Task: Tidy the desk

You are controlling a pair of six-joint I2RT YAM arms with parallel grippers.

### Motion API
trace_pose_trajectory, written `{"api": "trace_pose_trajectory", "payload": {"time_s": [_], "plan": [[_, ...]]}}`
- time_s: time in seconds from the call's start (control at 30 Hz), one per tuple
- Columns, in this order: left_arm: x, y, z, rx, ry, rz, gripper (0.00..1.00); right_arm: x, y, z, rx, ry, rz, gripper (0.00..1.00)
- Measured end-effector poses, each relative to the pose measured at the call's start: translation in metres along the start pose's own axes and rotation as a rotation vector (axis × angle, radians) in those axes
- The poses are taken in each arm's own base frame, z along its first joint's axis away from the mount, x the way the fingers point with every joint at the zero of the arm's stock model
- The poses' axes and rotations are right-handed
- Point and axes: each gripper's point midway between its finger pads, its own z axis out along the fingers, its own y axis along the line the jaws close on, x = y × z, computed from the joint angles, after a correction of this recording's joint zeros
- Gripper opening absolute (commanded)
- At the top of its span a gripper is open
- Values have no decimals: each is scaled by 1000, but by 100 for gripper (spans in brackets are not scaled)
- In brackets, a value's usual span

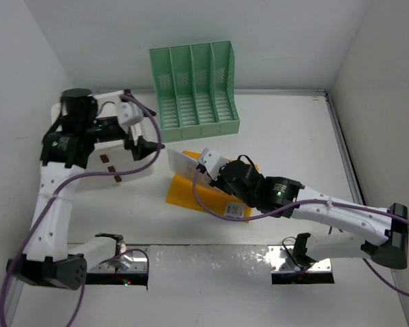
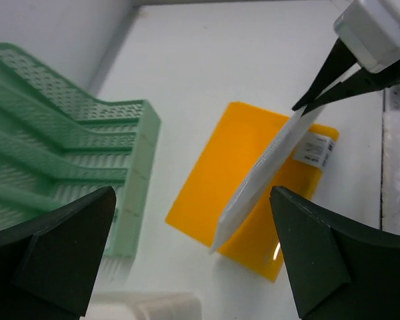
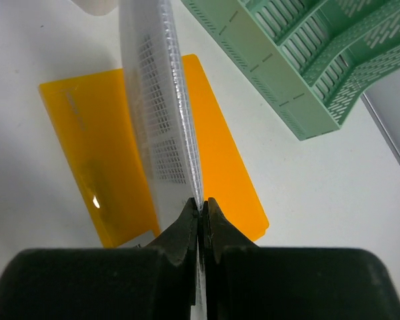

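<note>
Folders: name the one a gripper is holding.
The white mesh folder, pinched in the right gripper and tilted up; the orange folder lies flat on the desk, ungripped.

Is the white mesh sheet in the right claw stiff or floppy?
Probably fairly stiff: the white mesh sheet, pinched at one edge by the right claw, juts out straight. It looks thin, so likely light, though it may pivot.

**What we count here**

We count one desk [image 1: 293,150], one green file rack [image 1: 194,85] with four slots, one orange folder [image 1: 180,191], one white mesh sleeve [image 1: 183,163] and one white box [image 1: 133,170]. We also count two arms: a left arm [image 1: 51,204] and a right arm [image 1: 341,214].
</note>
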Motion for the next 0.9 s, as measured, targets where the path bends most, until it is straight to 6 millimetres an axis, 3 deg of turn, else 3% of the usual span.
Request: {"api": "trace_pose_trajectory", "payload": {"time_s": [0.07, 0.13, 0.27, 0.37, 0.57, 0.67, 0.8, 0.87, 0.9], "plan": [[7, -18, 21, 97, 20, 35, 100, 0, 1, 0, -9, -2, -2, 0], [36, -19, 35, 149, 87, 20, 100, -1, 2, 1, -19, -4, -7, 0], [81, -17, 44, 190, 184, 26, 100, 0, 1, 1, -19, -3, -12, 0], [92, -27, 48, 240, 210, 61, 100, 0, 1, 1, -19, -2, -16, 0], [100, -46, 77, 315, 202, 115, 96, 1, 7, 5, -49, 4, -27, 0], [114, -56, 88, 362, 224, 111, 70, -1, 12, 7, -71, 5, -31, 0], [135, -65, 94, 413, 273, 118, 13, -3, 12, 8, -87, 2, -33, 0], [141, -68, 91, 434, 291, 136, 5, -2, 15, 9, -119, 3, -48, 2], [143, -70, 89, 441, 298, 138, 4, -1, 15, 9, -126, 4, -52, 14]]}}
